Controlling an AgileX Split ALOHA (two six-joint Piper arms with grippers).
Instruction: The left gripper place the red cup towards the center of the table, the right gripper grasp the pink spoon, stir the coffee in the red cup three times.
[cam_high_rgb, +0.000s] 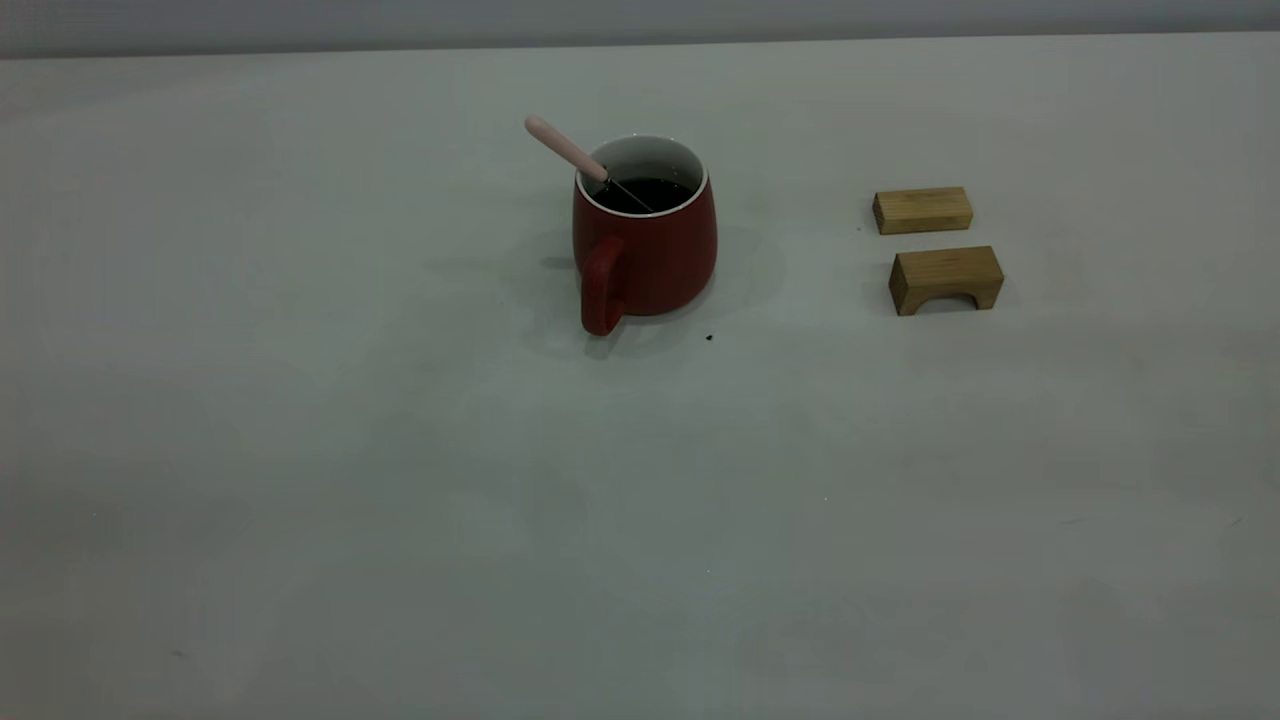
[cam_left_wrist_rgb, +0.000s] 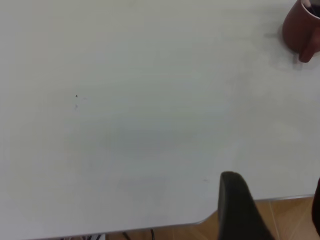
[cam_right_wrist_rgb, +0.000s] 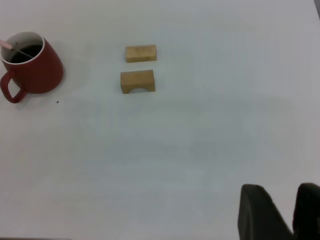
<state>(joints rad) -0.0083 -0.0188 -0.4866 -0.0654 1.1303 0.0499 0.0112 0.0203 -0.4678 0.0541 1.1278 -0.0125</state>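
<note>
The red cup (cam_high_rgb: 650, 250) stands upright near the middle of the table (cam_high_rgb: 400, 450), its handle toward the camera. Dark coffee (cam_high_rgb: 645, 193) fills it partway. The pink spoon (cam_high_rgb: 565, 148) leans in the cup with its bowl in the coffee and its handle sticking out over the rim, held by nothing. Neither arm shows in the exterior view. My left gripper (cam_left_wrist_rgb: 274, 182) is open over the table's edge, far from the cup (cam_left_wrist_rgb: 297, 30). My right gripper (cam_right_wrist_rgb: 280, 187) is open and empty, well away from the cup (cam_right_wrist_rgb: 37, 70) and spoon (cam_right_wrist_rgb: 6, 44).
Two tan wooden blocks lie to the right of the cup, a flat one (cam_high_rgb: 922, 210) and an arched one (cam_high_rgb: 945, 278). A tiny black speck (cam_high_rgb: 709, 338) sits just in front of the cup. The left wrist view shows the table's edge with wooden floor (cam_left_wrist_rgb: 280, 215) beyond.
</note>
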